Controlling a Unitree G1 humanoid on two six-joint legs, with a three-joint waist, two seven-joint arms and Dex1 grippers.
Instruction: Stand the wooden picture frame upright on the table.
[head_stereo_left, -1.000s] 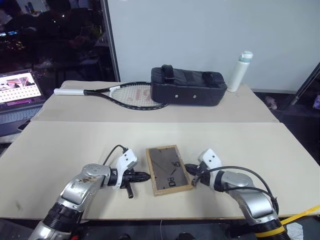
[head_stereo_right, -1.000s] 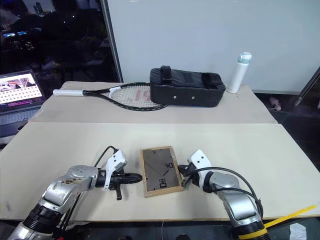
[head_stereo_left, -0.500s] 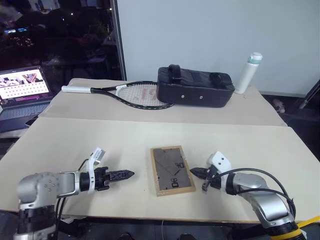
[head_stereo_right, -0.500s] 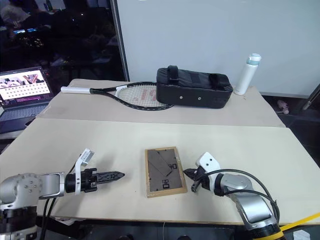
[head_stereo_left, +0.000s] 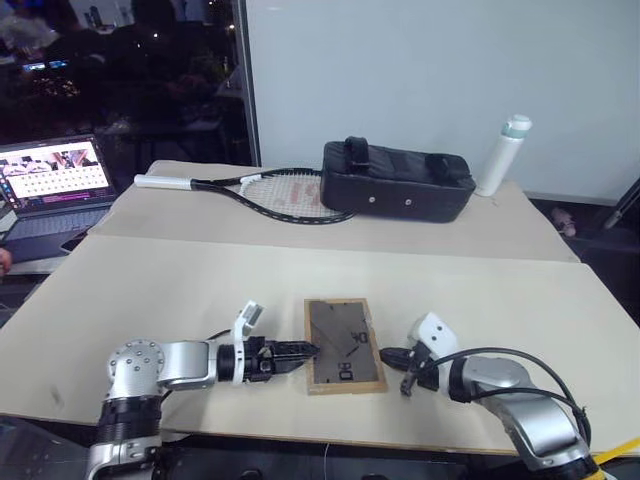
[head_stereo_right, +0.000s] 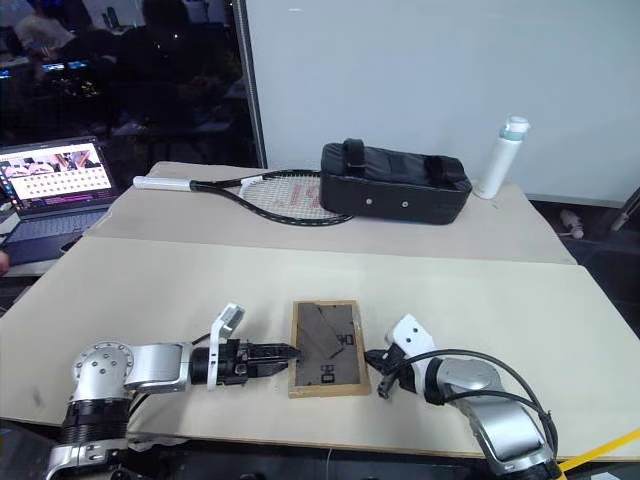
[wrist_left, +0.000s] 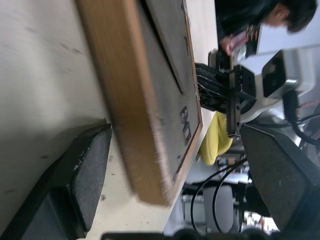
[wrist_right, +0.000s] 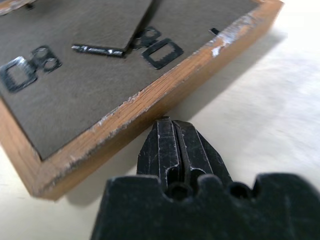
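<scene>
The wooden picture frame (head_stereo_left: 344, 346) lies flat near the front edge of the table (head_stereo_left: 180, 290), roughly at the middle of that edge, with its dark back board facing up and the fold-out stand lying closed against it. The left gripper (head_stereo_left: 300, 353) reaches in level from the frame's left side, its two black fingers (wrist_left: 82, 175) spread wide apart; in the left wrist view one finger rests low on the table beside the frame's wooden edge and the other stands above the back board, so the frame's edge sits between them without being clamped. The right gripper (head_stereo_left: 392, 356) lies just beside the frame's right edge near its middle, its fingers (wrist_right: 177, 150) pressed together with nothing between them, the tip close to the wood; whether it touches cannot be told. At the far edge of the table a black bag (head_stereo_left: 398, 187) rests zipped shut, its contents hidden. A tennis racket (head_stereo_left: 265, 188) lies beside it toward the far left, its head touching the bag's left end. A white bottle (head_stereo_left: 504, 153) with a pale cap on stands upright near the far right corner. A laptop (head_stereo_left: 52, 180) sits open on a separate surface beyond the table's left edge.
</scene>
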